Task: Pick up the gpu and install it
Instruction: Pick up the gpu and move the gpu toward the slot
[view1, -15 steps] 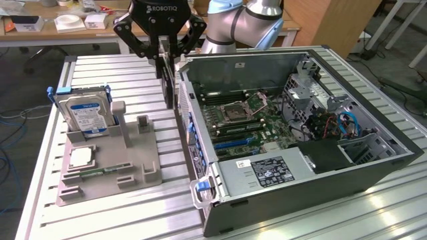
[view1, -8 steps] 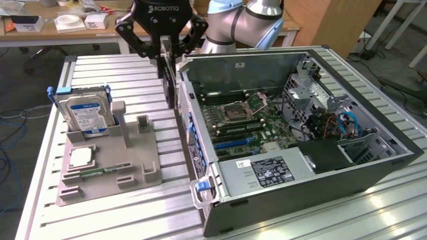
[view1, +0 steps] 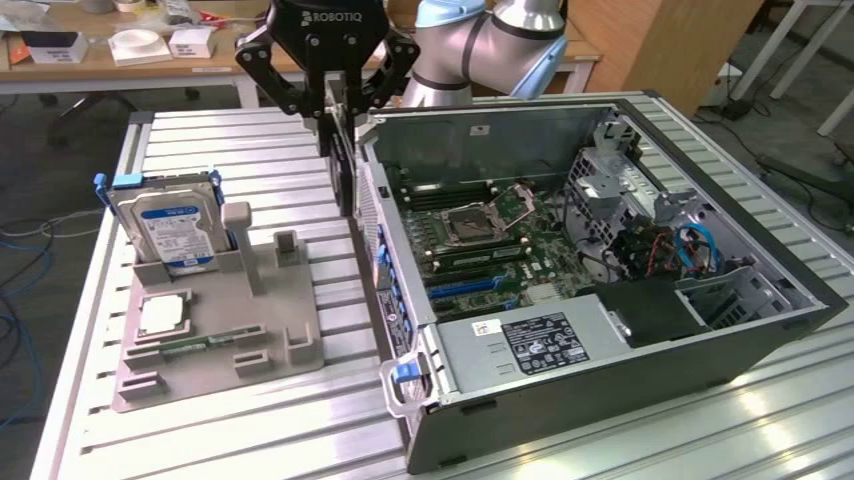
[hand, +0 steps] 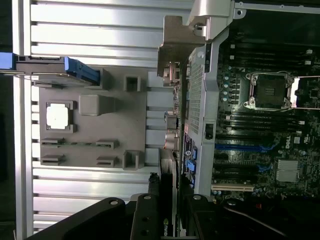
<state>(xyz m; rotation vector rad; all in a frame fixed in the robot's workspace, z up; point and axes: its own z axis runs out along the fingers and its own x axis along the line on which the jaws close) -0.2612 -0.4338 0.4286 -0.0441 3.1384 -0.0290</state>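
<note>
My gripper (view1: 342, 108) hangs above the gap between the grey parts holder and the open computer case (view1: 747, 335), shut on the gpu (view1: 346, 165). The gpu hangs edge-on below the fingers, just outside the case's rear wall on the exterior view's left. In the wrist view the gpu (hand: 170, 135) runs away from my gripper (hand: 167, 202) as a thin edge with ports, ending in its silver bracket (hand: 175, 50). The motherboard (view1: 487, 240) lies open inside the case, with blue card slots (hand: 240, 147) beside the gpu.
The grey parts holder (view1: 287, 345) sits on the slatted metal table (view1: 200, 135), carrying a hard drive with a blue label (view1: 167, 225), a silver processor (view1: 160, 315) and a memory stick (view1: 200, 345). A power supply (view1: 527, 340) lies along the case's near side.
</note>
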